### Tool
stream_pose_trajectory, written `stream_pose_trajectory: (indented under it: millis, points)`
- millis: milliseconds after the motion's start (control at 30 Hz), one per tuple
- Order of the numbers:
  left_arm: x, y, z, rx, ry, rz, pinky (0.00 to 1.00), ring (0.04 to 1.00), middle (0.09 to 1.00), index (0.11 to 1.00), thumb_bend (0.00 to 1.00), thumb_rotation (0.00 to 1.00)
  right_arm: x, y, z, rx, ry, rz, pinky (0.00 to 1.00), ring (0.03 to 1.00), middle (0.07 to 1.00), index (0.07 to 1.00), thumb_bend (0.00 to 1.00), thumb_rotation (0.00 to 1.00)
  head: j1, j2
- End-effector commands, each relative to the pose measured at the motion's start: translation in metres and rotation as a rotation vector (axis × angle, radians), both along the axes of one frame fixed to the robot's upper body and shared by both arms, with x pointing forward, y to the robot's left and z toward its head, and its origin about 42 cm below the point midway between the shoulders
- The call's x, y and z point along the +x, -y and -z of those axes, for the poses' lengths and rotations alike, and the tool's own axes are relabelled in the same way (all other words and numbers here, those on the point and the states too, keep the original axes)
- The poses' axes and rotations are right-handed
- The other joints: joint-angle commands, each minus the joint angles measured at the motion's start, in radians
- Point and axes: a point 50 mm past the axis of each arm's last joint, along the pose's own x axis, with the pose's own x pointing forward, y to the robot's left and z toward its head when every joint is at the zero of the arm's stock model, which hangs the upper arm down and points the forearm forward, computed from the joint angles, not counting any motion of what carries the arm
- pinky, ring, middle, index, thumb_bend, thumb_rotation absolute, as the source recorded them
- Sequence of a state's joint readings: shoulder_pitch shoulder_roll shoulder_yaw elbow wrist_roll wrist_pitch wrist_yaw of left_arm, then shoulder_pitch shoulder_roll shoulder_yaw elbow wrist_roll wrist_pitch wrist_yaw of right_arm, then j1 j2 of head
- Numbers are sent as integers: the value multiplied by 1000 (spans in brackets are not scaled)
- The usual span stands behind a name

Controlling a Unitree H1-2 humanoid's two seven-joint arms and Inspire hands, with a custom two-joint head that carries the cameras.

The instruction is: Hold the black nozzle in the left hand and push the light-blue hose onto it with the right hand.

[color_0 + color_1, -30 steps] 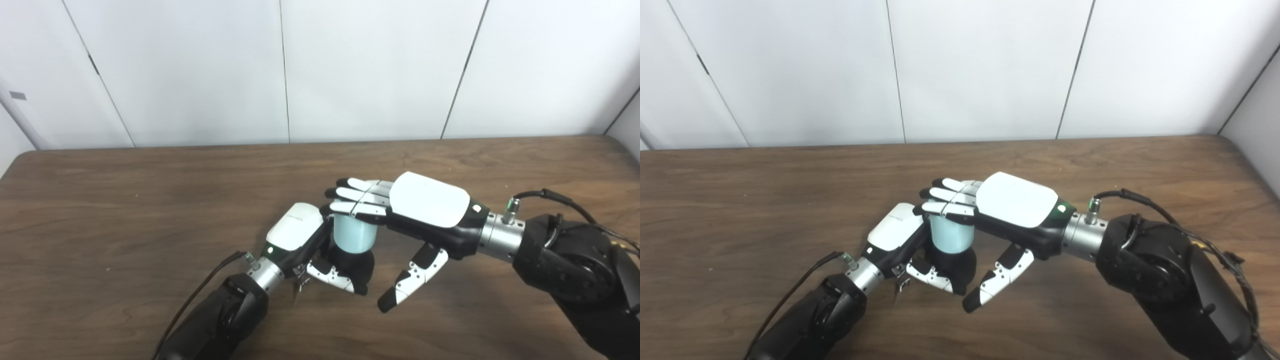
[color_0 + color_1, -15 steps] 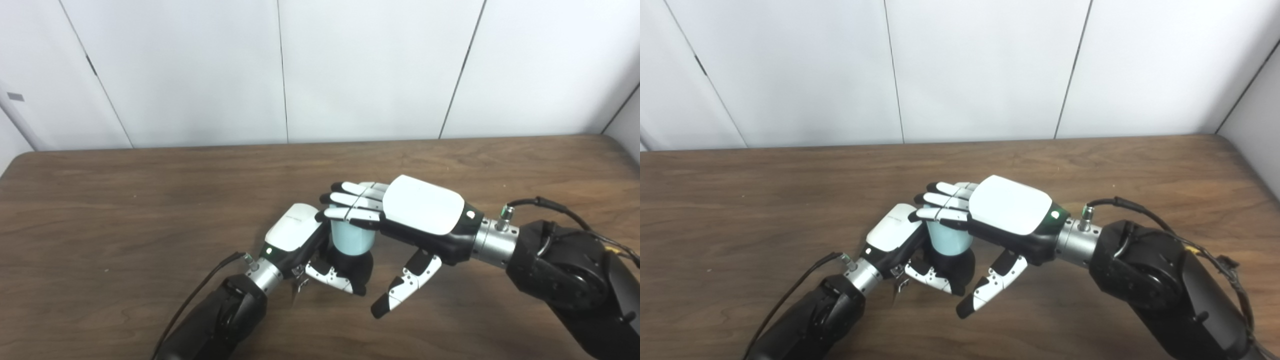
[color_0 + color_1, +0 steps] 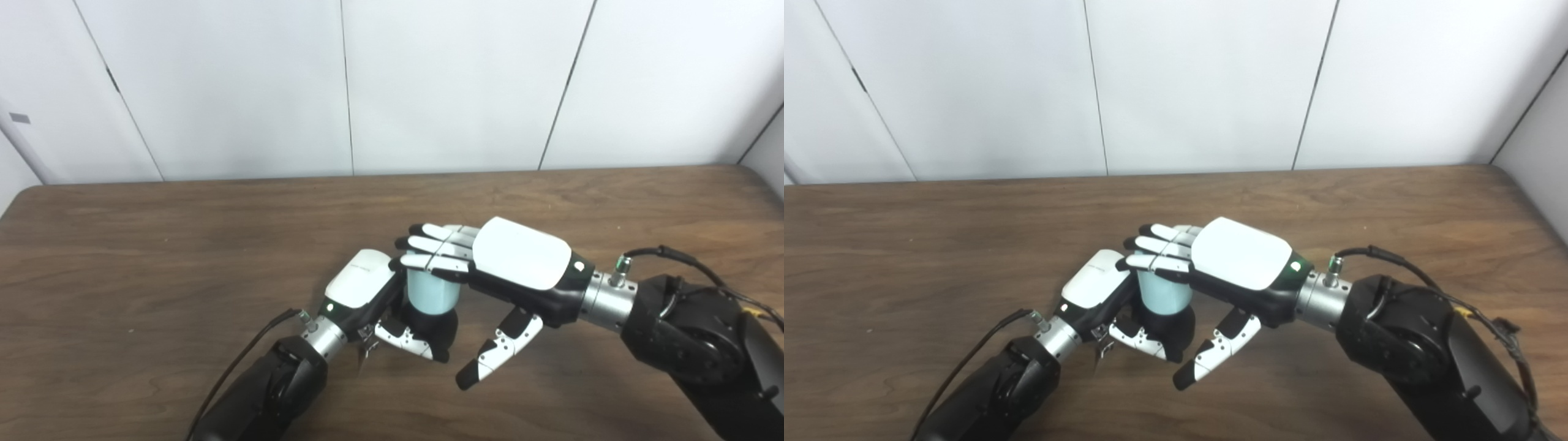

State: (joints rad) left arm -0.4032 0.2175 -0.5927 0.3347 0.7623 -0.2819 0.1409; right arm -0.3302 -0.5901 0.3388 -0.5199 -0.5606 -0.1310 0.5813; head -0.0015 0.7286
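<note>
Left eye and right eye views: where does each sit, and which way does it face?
Left eye view: head camera, looks down and forward over the table to a white wall; shows both arms, the left hand around the black nozzle, the right hand flat on the light-blue hose.
Right eye view: same height, set a little to the right, same aim; same arms and hands.
Shared: the whole scene, shifted slightly leftward in the right eye view.

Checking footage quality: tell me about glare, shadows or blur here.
Left eye view: even, soft lighting, the table shows no glare, slight overall softness. Right eye view: faint shadow under the right hand; the light-blue hose reads clearly.
</note>
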Motion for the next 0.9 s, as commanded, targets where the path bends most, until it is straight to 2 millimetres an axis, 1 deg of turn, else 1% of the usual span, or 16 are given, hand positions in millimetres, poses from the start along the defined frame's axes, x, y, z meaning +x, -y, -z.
stream_pose_trajectory:
  millis: [0,67,233,367,467,533,633,700,733,767,833,867]
  points:
    - [-19,-16,40,159,-133,-6,298,381,434,500,525,0,-4,13,21,-107,-95,32,902,963,959,913,844,844,-1,0]
    - [-19,-17,40,164,-128,-7,306,386,441,499,526,0,-7,16,25,-96,-96,34,886,956,955,911,837,840,1,6]
    - [-19,-18,41,161,-130,-5,314,391,436,500,525,0,-14,17,30,-94,-103,33,892,959,960,920,835,845,-2,7]
    - [-19,-18,39,163,-138,-4,308,389,439,499,525,0,-16,14,29,-87,-101,21,903,962,963,923,835,834,2,10]
    - [-19,-16,38,169,-135,-3,302,382,436,499,525,0,-18,9,28,-69,-95,-1,895,952,951,906,833,832,2,10]
    - [-19,-16,37,163,-137,-5,293,369,423,499,524,0,-17,6,23,-34,-81,-4,891,954,952,918,830,827,0,9]
    - [-19,-17,37,173,-139,-3,292,370,421,500,524,0,-11,3,7,93,-71,35,865,959,969,955,767,814,-2,9]
    - [-19,-17,38,177,-139,-3,301,385,434,500,525,0,-4,0,-7,196,-84,66,837,959,987,981,716,773,-3,7]
    - [-19,-17,38,177,-139,-3,299,384,434,500,525,0,-3,0,-11,223,-90,74,830,961,994,989,698,758,-3,7]
    - [-18,-17,39,173,-137,-4,297,383,434,500,525,0,2,0,-17,310,-96,87,826,962,998,995,687,748,-6,3]
    - [-18,-16,40,173,-138,-4,296,379,430,500,525,0,10,1,-26,489,-119,127,739,904,958,960,651,602,-5,2]
    - [-18,-16,40,172,-139,-3,298,381,431,500,525,0,14,2,-27,616,-162,175,712,883,946,946,644,553,-6,1]
